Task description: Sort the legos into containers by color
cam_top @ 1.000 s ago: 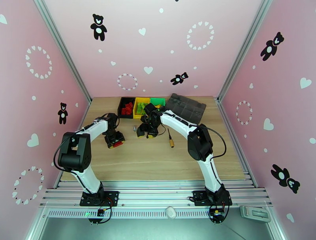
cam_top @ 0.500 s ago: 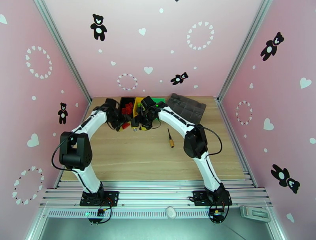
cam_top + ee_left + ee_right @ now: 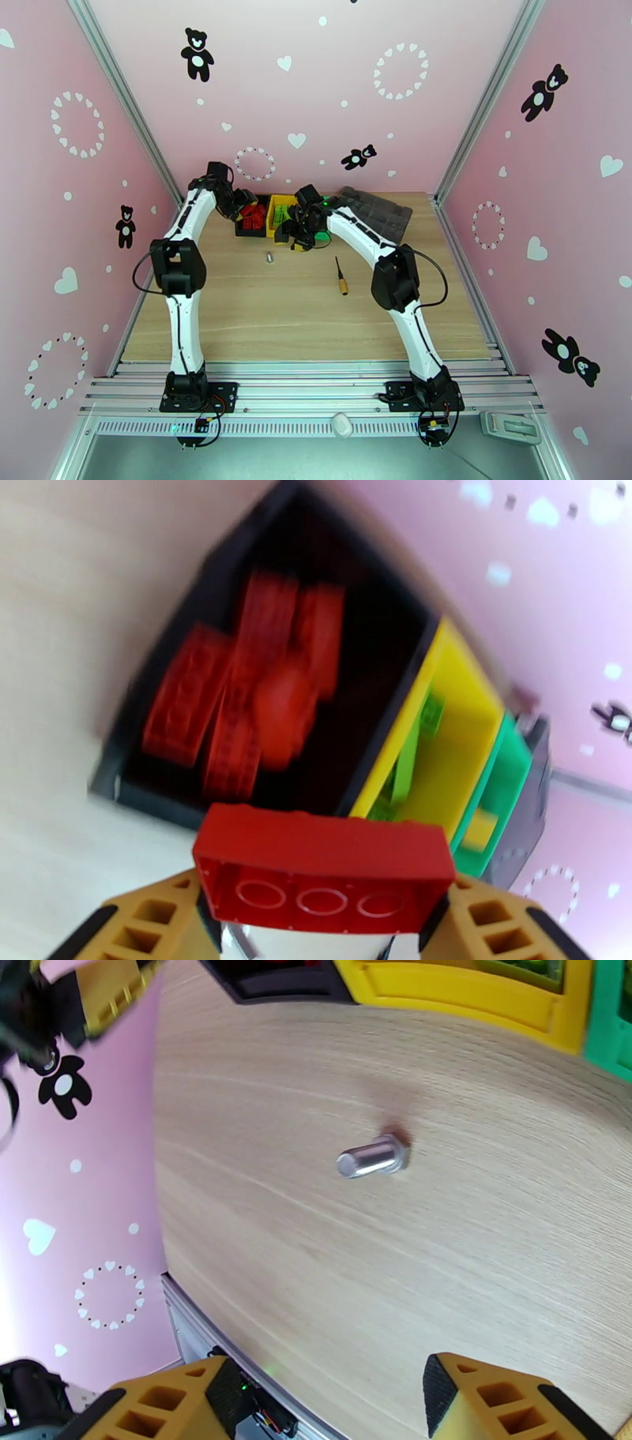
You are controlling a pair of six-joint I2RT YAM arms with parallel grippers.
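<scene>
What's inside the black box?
A pile of red legos lies in the black bin. Its floor beneath them is hidden, and the held red brick covers part of its near wall.

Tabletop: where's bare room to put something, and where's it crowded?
Bare wood: between left arm and right arm, from screwdriver and metal piece to the near rail; right of the right arm, before the grey tray. Crowded: back edge, with the bins, left end effector and right end effector.
</scene>
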